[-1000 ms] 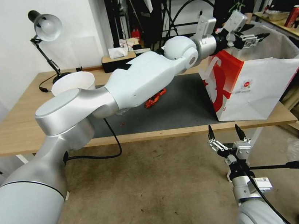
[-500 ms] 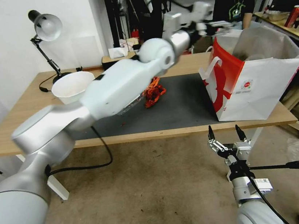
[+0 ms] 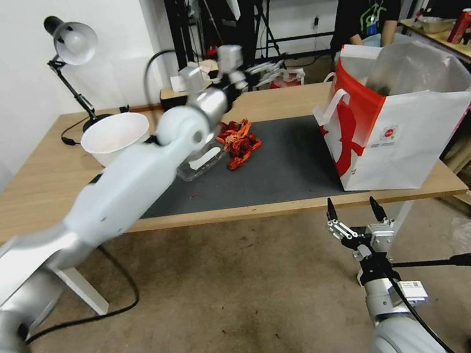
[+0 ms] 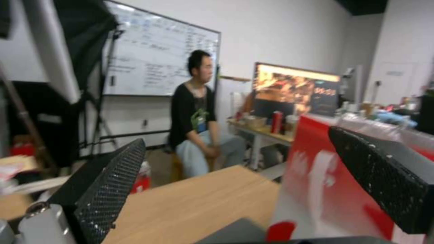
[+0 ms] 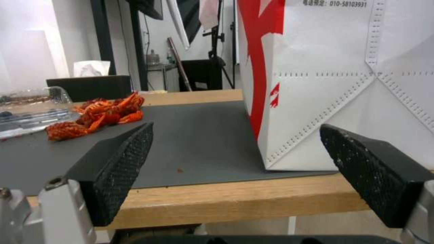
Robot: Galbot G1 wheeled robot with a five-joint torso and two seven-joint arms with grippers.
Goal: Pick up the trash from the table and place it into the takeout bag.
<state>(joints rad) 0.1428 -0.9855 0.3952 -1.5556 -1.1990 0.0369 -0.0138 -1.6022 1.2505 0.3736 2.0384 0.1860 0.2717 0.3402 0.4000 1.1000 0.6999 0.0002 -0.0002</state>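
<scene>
L arm [image 3: 132, 184]: white shells w/ silver-grey joints, round elbow cap. L gripper [image 4: 253, 183]: two black fingers [image 4: 108, 189] w/ dimpled mesh pads, silver mount w/ a screw. R gripper [image 3: 354, 216]: thin black fingers on silver linkage; in R wrist view same mesh pads [image 5: 122, 166]. R wrist: white/silver, black cable, small white label w/ code.
</scene>
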